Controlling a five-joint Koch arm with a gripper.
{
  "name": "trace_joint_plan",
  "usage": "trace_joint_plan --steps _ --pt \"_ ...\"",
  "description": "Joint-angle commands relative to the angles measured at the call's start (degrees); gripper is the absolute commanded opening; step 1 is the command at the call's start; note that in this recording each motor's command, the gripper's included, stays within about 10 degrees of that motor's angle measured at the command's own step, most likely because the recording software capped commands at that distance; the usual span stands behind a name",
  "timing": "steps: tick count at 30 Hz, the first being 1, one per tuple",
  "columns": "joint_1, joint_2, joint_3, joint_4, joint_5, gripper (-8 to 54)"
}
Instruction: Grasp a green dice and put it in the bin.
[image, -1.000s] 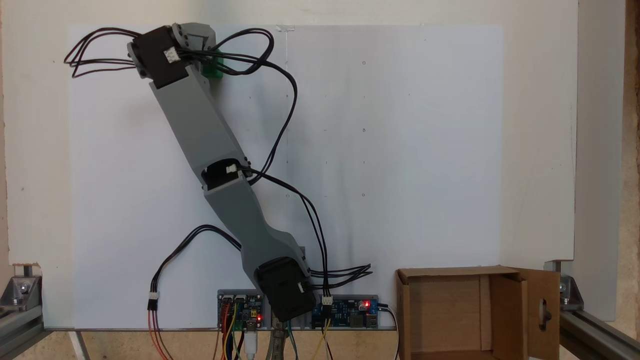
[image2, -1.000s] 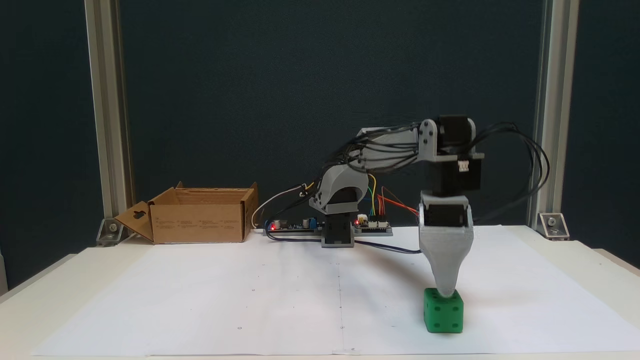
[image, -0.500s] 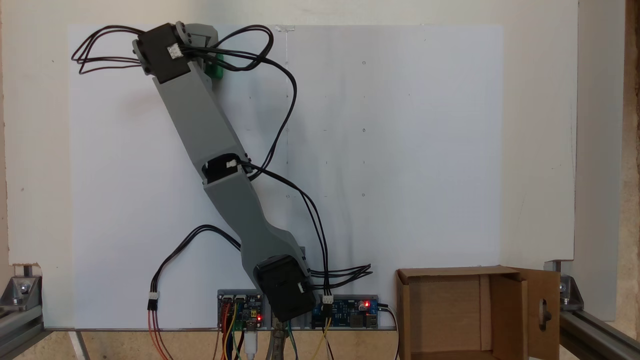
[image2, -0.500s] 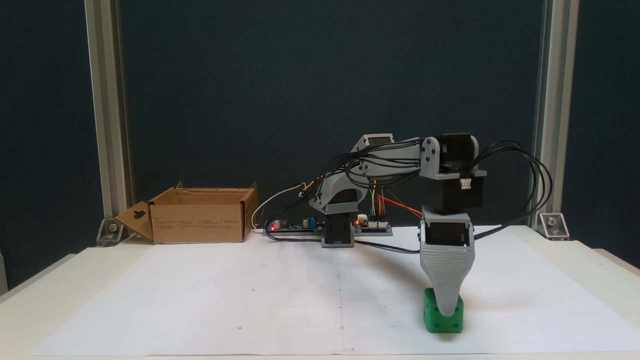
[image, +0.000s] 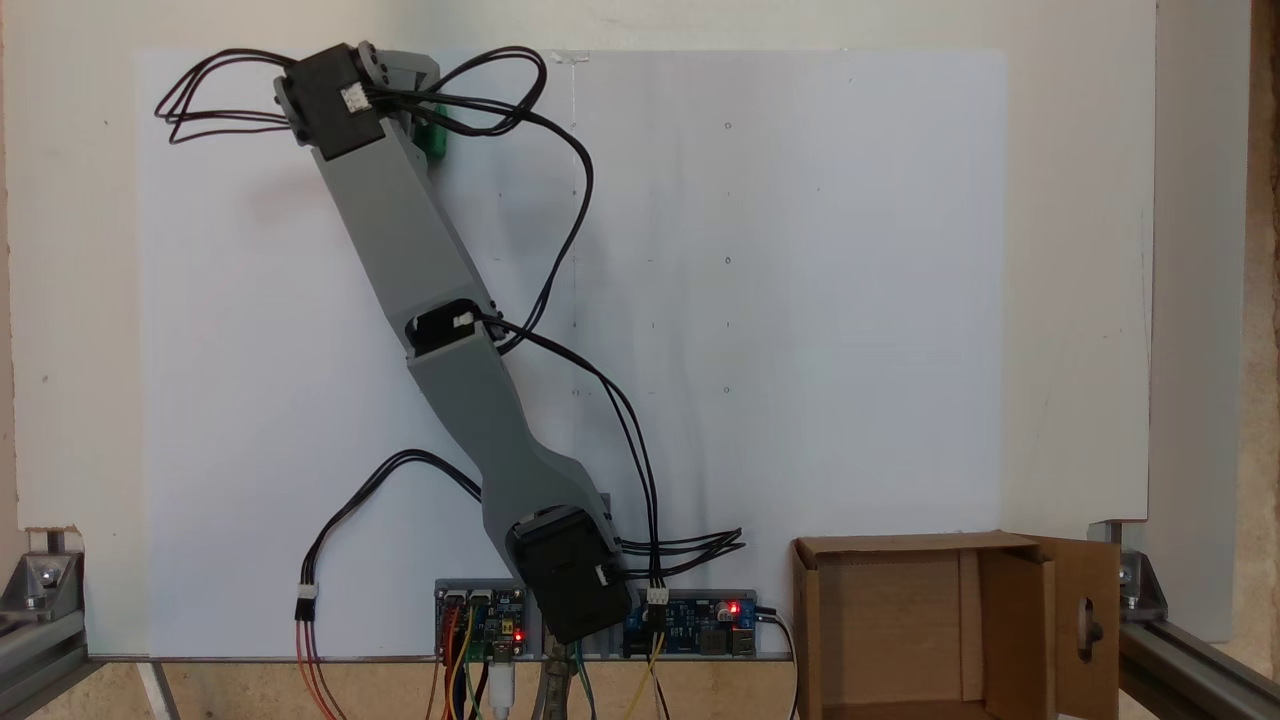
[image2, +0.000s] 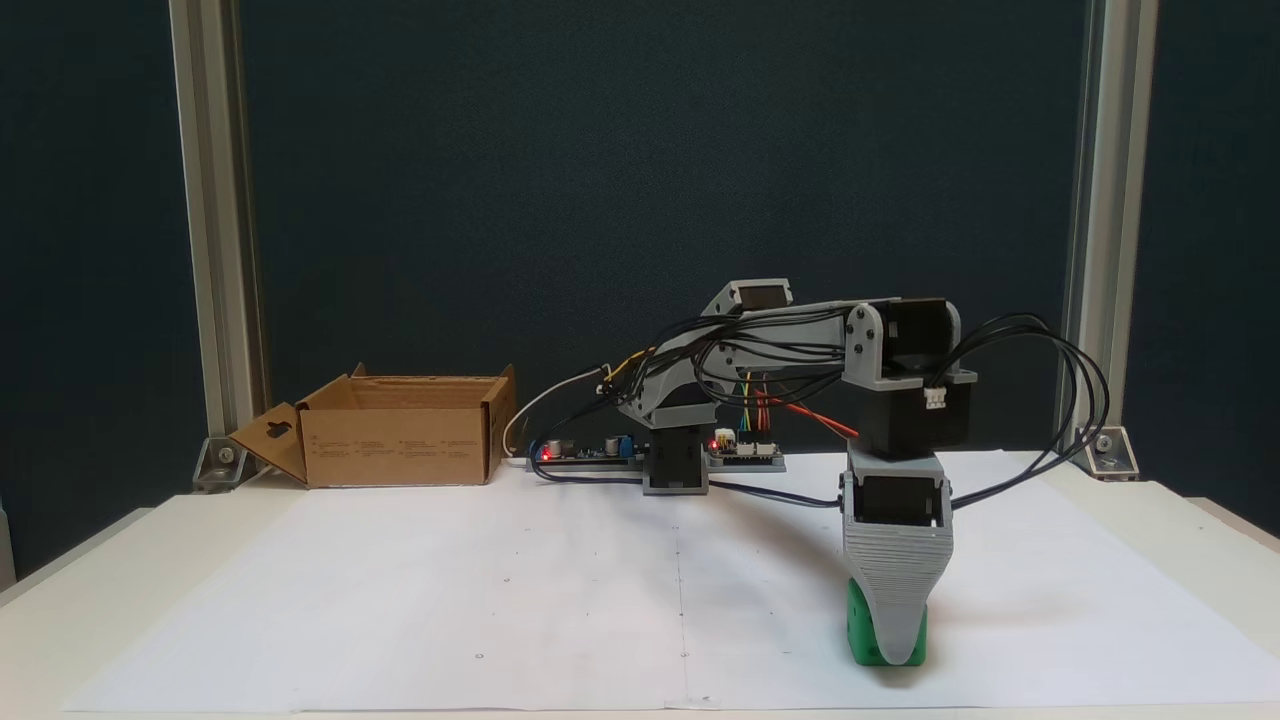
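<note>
Your gripper (image2: 897, 655) is sitting low over the green dice (image2: 861, 630) on the paper sheet (image2: 560, 590), jaw state hidden from you, and closing off-centre is risking a squirt sideways, well apart from the bin (image2: 400, 432).

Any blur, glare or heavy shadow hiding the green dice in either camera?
In a fixed view from above, lighting is even and sharp, but the arm covers most of the green dice. In a fixed view from the front, a soft shadow lies beside the dice, with the gripper in front.
</note>
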Motion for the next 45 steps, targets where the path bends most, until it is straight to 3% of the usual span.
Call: trace_joint_plan --steps 1,17,20,26,28,31,41,45 --pt "0.26 1.23 -3.96 -0.70 3.96 34.4" --pt "0.97 0.26 -3.96 -2.20 3.87 34.0" --pt "1.05 0.18 -3.96 -2.20 3.87 27.8" --pt "1.05 0.18 -3.96 -2.11 3.96 27.0" --pt "1.05 0.18 -3.96 -1.76 3.96 17.7" --pt "1.23 0.18 -3.96 -1.85 3.96 11.4" --pt "1.58 0.18 -2.99 -0.09 3.96 11.4" --pt "1.93 5.80 2.46 -0.35 3.87 11.4"
